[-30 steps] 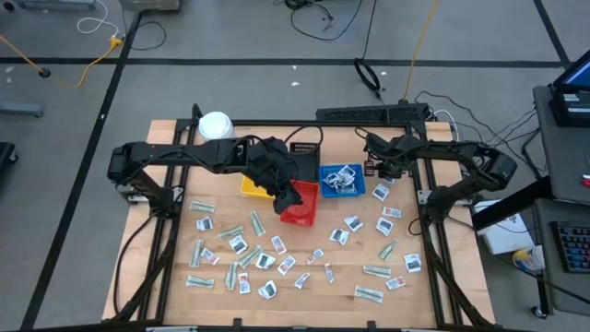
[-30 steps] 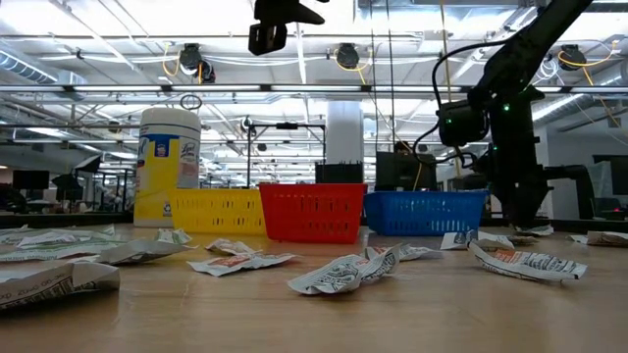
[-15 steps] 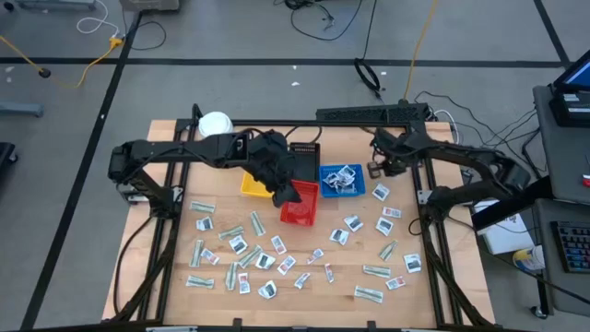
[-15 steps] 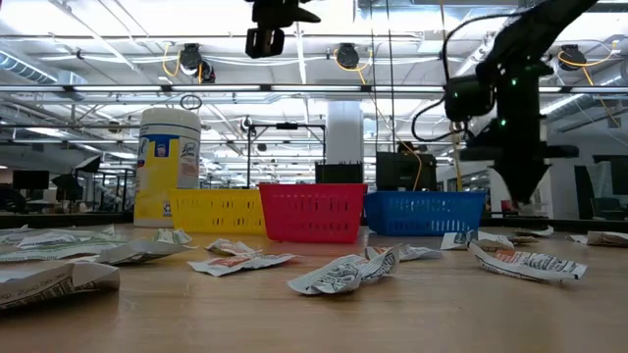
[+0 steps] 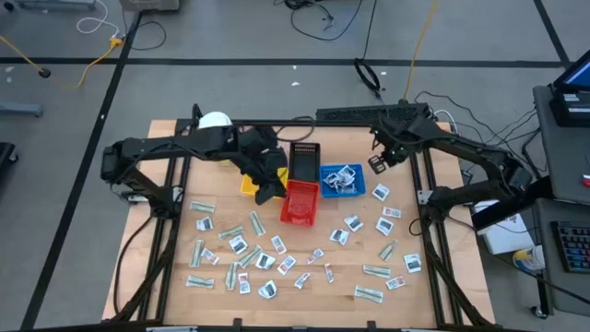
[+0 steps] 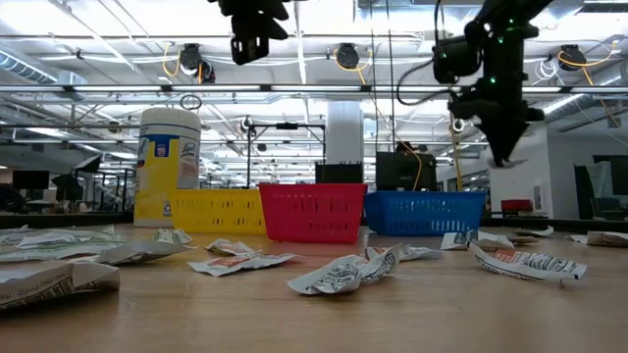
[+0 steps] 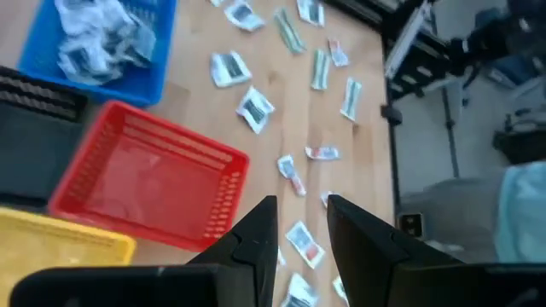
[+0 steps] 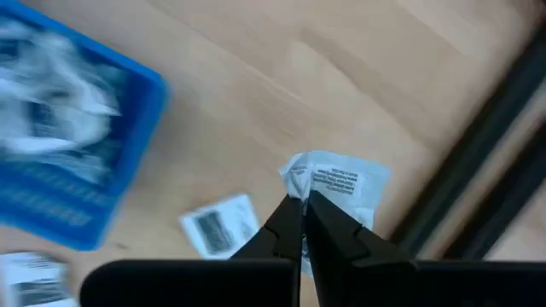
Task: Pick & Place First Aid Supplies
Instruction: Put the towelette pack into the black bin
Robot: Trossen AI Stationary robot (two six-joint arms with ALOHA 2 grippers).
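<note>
**Right gripper lifts one white packet beside the blue tray**

High view: wooden table (image 5: 166, 295) strewn with small flat first aid packets (image 5: 277, 243). Red plastic tray (image 5: 300, 202), blue plastic tray (image 5: 342, 180) holding packets, yellow plastic tray (image 5: 249, 187), black tray (image 5: 304, 155), white round jar (image 5: 214, 123). Left gripper (image 5: 268, 192) over the yellow tray's edge. Right gripper (image 5: 379, 162) just right of the blue tray.

Low view: right gripper (image 6: 502, 157) raised above the table.

Left wrist view: left gripper (image 7: 300, 223) jaws parted, nothing between them.

Right wrist view: right gripper (image 8: 304, 213) jaws pressed together on a white square packet with dark print (image 8: 337, 184), held above the wood.
</note>
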